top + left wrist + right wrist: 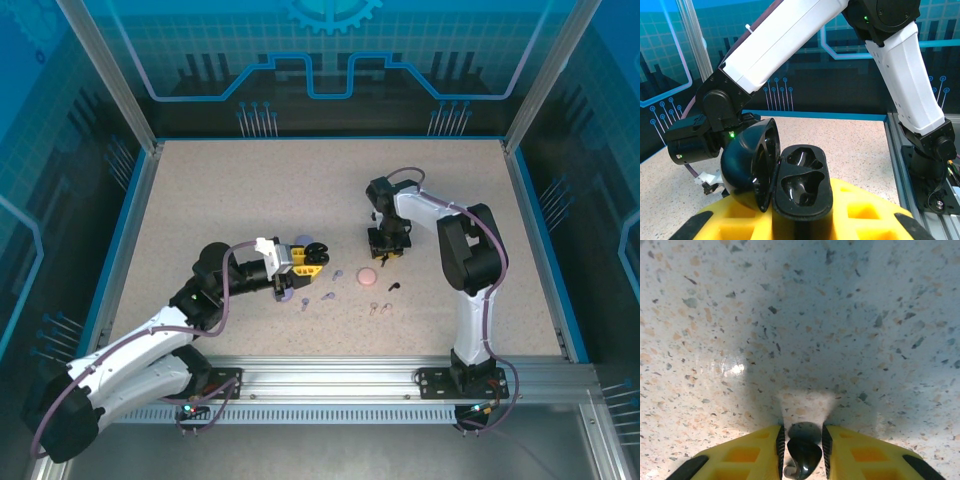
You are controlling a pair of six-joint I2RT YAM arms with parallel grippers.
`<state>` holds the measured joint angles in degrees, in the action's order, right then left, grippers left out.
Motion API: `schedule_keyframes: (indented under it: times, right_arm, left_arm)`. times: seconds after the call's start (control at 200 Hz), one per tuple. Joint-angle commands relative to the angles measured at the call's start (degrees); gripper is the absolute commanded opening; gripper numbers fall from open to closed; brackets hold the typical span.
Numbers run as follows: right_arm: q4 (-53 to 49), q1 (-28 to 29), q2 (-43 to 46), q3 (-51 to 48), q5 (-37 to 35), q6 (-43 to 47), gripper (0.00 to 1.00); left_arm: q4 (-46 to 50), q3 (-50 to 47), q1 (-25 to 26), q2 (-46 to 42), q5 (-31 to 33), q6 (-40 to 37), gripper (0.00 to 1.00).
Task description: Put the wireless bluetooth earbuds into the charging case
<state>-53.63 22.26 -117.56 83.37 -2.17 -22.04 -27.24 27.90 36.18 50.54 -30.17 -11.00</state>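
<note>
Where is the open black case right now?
In the top view the black case sits left of centre, held open in the left hand, with the pink case on the table to its right.

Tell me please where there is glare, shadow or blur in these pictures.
Right wrist view: a bright glare spot on the table, a broad soft shadow beyond the right gripper, and a small highlight on the black earbud between its fingers. Left wrist view: pale reflections on the glossy lid of the open black charging case. Top external view: even light, no strong glare.
</note>
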Motion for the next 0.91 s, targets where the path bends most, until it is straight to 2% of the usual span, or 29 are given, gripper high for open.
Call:
schedule_keyframes:
  times: [0.0,0.255,0.555,0.9]
  right_arm:
    - [-4.5,1.3,-2.2,0.4,0.6,0.5,0.29]
    - [-4.4,1.6,-1.3,-0.3,1.0,0.8,0.23]
    - [-1.7,1.4,4.6,-1.8,1.1,0.7,0.24]
    - [-3.0,2.1,1.7,-1.0,-0.4,2.4,0.25]
  left_arm:
    - [0.0,-0.5,0.5,-0.9,0.7,-1.0,0.09]
    - [0.1,-0.6,0.5,-0.7,0.8,-1.1,0.09]
    - [-0.1,-0.5,0.5,0.2,0.9,-0.6,0.09]
    - [-0.1,-0.5,0.5,0.2,0.8,-0.5,0.09]
